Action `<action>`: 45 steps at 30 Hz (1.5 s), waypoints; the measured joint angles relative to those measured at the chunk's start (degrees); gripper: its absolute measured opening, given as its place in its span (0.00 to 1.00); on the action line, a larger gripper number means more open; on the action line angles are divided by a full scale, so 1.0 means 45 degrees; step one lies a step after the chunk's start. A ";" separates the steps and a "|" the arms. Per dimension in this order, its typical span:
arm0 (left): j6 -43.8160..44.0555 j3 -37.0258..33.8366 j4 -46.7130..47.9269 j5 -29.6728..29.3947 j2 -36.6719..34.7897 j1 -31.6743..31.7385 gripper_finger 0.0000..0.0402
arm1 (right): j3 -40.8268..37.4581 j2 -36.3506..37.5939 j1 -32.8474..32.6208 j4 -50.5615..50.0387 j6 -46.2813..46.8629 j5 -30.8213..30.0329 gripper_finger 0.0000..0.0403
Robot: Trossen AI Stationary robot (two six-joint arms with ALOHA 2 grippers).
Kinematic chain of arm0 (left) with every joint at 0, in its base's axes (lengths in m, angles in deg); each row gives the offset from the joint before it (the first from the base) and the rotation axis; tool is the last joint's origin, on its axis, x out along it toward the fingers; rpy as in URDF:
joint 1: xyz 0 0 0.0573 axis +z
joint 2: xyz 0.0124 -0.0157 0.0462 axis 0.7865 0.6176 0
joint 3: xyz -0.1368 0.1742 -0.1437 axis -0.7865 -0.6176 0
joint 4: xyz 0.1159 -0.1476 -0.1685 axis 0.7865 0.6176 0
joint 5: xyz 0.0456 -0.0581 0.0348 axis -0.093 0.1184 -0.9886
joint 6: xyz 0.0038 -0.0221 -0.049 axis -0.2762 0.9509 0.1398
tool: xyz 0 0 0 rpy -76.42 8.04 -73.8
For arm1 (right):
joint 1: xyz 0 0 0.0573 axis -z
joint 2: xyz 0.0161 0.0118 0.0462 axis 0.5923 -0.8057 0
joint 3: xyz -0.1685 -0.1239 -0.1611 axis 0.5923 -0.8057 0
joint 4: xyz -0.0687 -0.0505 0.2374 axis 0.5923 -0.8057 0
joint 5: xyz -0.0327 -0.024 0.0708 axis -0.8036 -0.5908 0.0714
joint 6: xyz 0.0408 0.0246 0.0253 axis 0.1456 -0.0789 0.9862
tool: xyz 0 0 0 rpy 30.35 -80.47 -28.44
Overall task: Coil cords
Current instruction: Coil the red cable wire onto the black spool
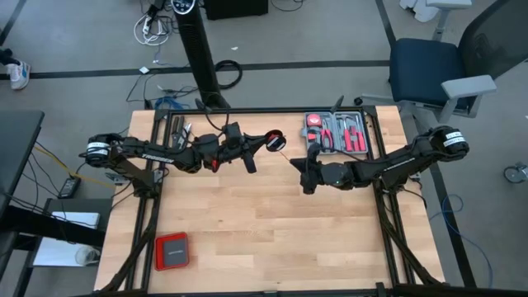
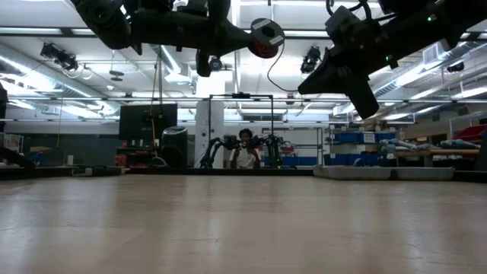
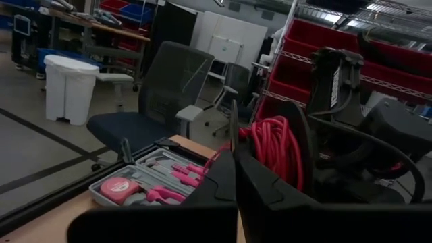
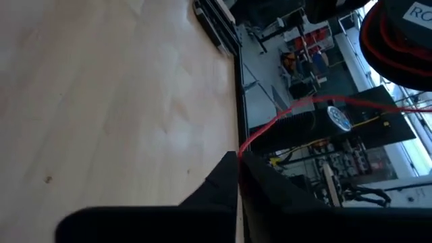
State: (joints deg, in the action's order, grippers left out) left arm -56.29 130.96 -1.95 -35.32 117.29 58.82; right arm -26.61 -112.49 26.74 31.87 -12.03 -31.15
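Observation:
The cord is one thin red wire, most of it wound into a small coil that sits beside my left gripper's shut fingertips, high above the table. From the coil a loose strand sags across a short gap to my right gripper. That gripper is shut on the strand and faces the left one over the table's far middle. The low view shows both grippers well clear of the tabletop, with the coil between them. My left gripper's fingers are shut with the thin black rim of the cord's spool rising from between their tips. The coil lies against the outer side of one finger. The fingers point about level, toward the table's right. The coil is lifted clear. My right gripper pinches a single strand of the cord between its two fingertips. The fingers slant slightly down and point toward the table's left. From the fingers the strand runs slack, in a shallow curve, up to the coil, clear of the table.
A grey tool tray with red-handled tools stands at the table's far right. A flat red box lies near the front left corner. A black post and an office chair stand beyond the far edge.

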 joint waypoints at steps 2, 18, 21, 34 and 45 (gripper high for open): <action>0.0000 0.0000 -0.0009 0.0000 0.0005 0.0000 0.00 | 0.0000 0.0000 0.0000 0.0006 0.0044 0.0075 0.02; -0.0041 0.0000 -0.0081 -0.0984 0.0000 0.0005 0.00 | 0.0791 -0.1220 0.0201 0.1538 0.2011 0.1187 0.00; -0.0397 0.0000 0.0192 -0.1194 0.0000 0.0005 0.00 | 0.1655 -0.1947 0.0014 0.1431 0.2000 0.1227 0.00; -0.1424 0.0000 0.1156 -0.2011 0.0000 0.0034 0.00 | 0.3364 -0.2278 -0.1127 0.0453 0.2033 0.1158 0.00; -0.2347 0.0000 0.1679 -0.1741 0.0000 0.0034 0.00 | 0.4166 -0.2278 -0.0913 0.0679 0.1617 -0.0955 0.00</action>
State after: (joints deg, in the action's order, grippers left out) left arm -66.85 130.96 5.61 -43.16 117.28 58.97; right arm -7.87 -122.74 22.63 34.93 -4.75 -35.45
